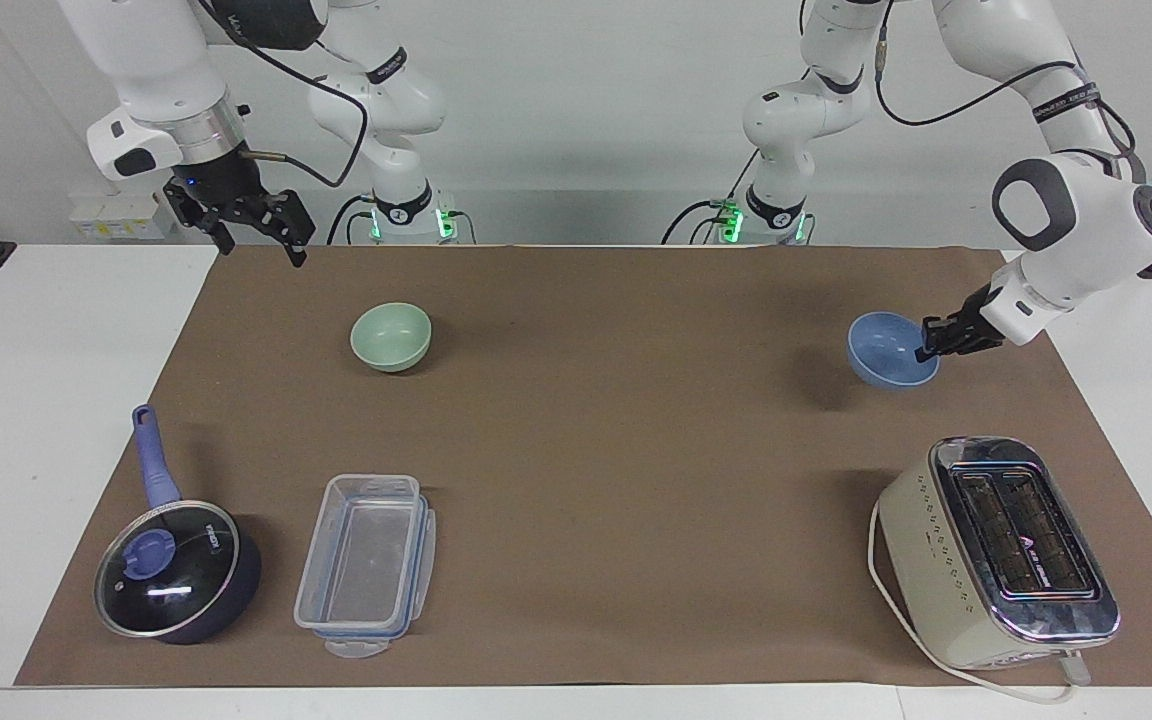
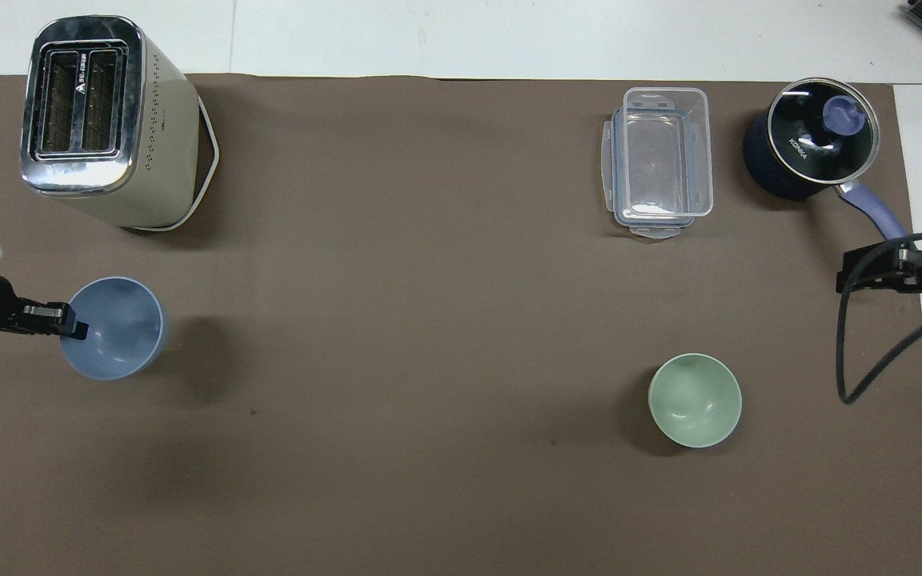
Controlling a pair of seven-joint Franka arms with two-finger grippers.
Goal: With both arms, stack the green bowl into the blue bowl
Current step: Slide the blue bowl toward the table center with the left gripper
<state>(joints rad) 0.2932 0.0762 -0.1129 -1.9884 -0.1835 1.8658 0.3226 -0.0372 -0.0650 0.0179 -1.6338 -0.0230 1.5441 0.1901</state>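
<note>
Green bowl (image 1: pixel 391 336) sits untouched on mat toward right arm's end of table. Blue bowl (image 1: pixel 892 350) lifted off mat, tilted, rim pinched in left gripper (image 1: pixel 930 345), over left arm's end. Right gripper (image 1: pixel 254 228) waits, fingers apart, over mat's corner. Stacking not begun; bowls well apart.

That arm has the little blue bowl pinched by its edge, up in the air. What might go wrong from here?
1. The left gripper holds the small glossy periwinkle-blue bowl by one spot on its rim, tilted above the brown mat. It might slip or swing.
2. The cream and chrome toaster stands close by, so a low carry could clip it.
3. The pale mint-green bowl sits at the right arm's end, and the open right gripper hangs above the mat's edge near it. The arms may crowd when stacking.
</note>
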